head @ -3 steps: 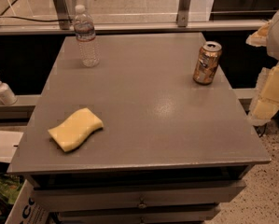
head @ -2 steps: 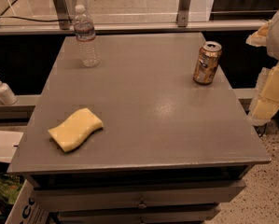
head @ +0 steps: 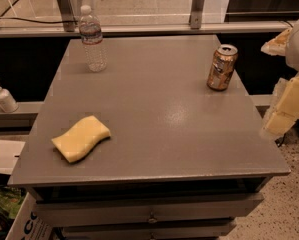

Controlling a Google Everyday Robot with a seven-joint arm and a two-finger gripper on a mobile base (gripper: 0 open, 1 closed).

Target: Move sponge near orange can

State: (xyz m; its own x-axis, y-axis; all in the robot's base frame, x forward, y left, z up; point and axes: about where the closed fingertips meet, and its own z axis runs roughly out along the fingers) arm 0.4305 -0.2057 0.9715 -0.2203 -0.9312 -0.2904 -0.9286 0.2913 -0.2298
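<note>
A grey table [head: 164, 109] fills most of the scene, its top bare apart from three objects, with shallow drawers [head: 149, 211] below its near edge. The gripper [head: 284, 91] hangs off the table's right edge, beyond the far-right side of the top and clear of everything on it. Only its pale yellow padding and part of a white body show at the frame's border, so I cannot tell whether it is open or closed, and it holds nothing that can be seen. The sponge [head: 81, 138] lies flat on the near-left part of the table, turned at a slant to the edges, one wavy side facing the near edge. A clear water bottle [head: 93, 39] stands upright at the far-left corner, capped, with a label around its upper part. The orange can [head: 222, 67] stands upright near the far-right edge, silver top up, well apart from the sponge, which sits diagonally across the tabletop from it. Off the table to the left, a small white pump dispenser [head: 3, 96] stands on a low ledge.
</note>
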